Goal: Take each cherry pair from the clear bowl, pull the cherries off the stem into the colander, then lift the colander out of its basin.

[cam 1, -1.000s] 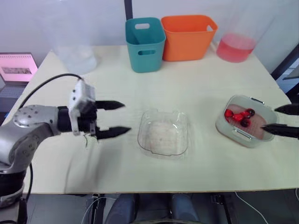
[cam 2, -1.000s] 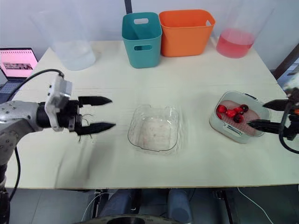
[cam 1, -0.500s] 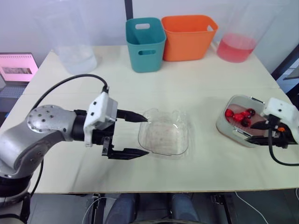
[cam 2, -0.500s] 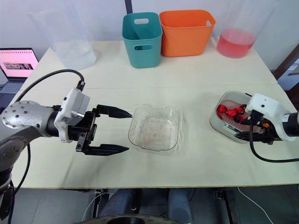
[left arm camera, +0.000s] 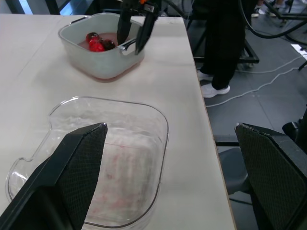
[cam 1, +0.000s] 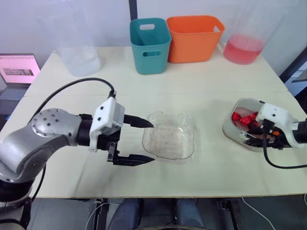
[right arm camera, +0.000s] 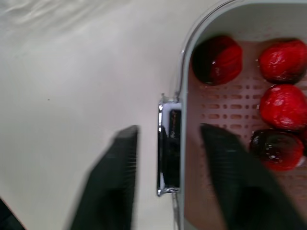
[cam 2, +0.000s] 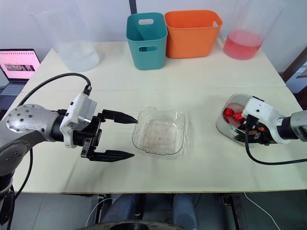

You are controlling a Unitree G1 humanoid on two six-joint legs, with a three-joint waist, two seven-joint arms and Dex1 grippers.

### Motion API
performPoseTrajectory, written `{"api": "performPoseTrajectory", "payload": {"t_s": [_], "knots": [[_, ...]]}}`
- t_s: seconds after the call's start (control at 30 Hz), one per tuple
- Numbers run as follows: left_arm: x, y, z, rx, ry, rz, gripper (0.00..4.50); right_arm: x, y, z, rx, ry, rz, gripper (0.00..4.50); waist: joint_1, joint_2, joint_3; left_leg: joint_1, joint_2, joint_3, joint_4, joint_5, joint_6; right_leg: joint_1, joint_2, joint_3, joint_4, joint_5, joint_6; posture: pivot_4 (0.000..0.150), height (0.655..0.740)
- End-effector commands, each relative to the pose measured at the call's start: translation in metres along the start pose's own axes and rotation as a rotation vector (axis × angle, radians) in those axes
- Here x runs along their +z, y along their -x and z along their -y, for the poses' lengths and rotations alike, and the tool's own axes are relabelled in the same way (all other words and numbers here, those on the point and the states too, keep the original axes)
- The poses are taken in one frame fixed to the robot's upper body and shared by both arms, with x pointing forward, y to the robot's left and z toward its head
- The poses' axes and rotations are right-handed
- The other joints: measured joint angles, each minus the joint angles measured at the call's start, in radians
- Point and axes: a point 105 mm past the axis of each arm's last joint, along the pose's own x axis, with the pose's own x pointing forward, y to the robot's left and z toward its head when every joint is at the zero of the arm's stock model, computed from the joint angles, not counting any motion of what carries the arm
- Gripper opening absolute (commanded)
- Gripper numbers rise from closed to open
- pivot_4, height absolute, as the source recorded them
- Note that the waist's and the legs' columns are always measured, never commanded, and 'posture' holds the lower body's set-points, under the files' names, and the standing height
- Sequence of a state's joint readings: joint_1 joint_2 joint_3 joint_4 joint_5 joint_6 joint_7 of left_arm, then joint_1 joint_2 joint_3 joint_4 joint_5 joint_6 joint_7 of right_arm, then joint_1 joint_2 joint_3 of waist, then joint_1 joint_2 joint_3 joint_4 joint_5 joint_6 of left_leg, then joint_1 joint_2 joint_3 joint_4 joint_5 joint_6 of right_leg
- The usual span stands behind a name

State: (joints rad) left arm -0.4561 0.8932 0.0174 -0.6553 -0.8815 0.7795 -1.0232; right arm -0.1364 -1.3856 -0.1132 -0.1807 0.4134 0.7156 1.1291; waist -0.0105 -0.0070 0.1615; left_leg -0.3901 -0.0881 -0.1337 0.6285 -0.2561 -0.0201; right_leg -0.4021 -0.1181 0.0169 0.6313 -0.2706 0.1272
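Head view first: the clear bowl sits in the middle of the counter and looks empty. The left hand waits at its left edge, fingers spread wide and pinching nothing. Over on the right, the colander rests in its basin with the red cherries inside. The right hand is low at its near rim.

Left wrist view: the two left fingers frame the bowl, and beyond it the right hand's fingers straddle the colander's rim.

Right wrist view, and here's the detail. The fingers are spread, one either side of the metal handle, not yet pressing it. So the lift looks like the step in hand. Best play: centre on that handle, close firmly, then rise straight and level, so the cherries don't roll and the basin stays down on the counter.
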Motion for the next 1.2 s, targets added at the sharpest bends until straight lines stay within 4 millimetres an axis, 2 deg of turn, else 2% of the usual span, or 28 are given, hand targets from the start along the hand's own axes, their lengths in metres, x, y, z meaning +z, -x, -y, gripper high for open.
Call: {"api": "performPoseTrajectory", "payload": {"t_s": [0.03, 0.3, 0.67, 1.2], "knots": [[0.007, 0.002, -0.002, 0.009, -0.043, -0.006, 4.5, 0.004, 0.003, 0.004, -0.021, 0.012, 0.01, 0.17, 0.0, 0.0, 0.0, 0.0, 0.0, 0.0, 0.0, 0.0, 0.0, 0.0, 0.0, 0.0, 0.0, 0.0, 0.0, 0.15, 0.74], [0.005, 0.003, -0.011, 0.035, -0.053, -0.007, 4.5, 0.006, 0.01, 0.005, -0.024, 0.006, 0.012, 0.17, 0.0, 0.0, 0.0, 0.0, 0.0, 0.0, 0.0, 0.0, 0.0, 0.0, 0.0, 0.0, 0.0, 0.0, 0.0, 0.15, 0.74], [-0.001, 0.007, -0.022, 0.053, -0.064, -0.01, 4.5, 0.027, 0.039, 0.004, -0.028, 0.044, 0.048, 0.17, 0.0, 0.0, 0.0, 0.0, 0.0, 0.0, 0.0, 0.0, 0.0, 0.0, 0.0, 0.0, 0.0, 0.0, 0.0, 0.15, 0.74], [-0.01, 0.012, -0.033, 0.074, -0.073, -0.027, 4.5, 0.043, 0.06, 0.008, -0.079, 0.12, 0.077, 0.17, -0.003, 0.0, 0.0, 0.0, 0.0, 0.0, 0.0, 0.0, 0.0, -0.001, 0.0, 0.0, 0.001, 0.0, 0.0, 0.15, 0.74]]}}
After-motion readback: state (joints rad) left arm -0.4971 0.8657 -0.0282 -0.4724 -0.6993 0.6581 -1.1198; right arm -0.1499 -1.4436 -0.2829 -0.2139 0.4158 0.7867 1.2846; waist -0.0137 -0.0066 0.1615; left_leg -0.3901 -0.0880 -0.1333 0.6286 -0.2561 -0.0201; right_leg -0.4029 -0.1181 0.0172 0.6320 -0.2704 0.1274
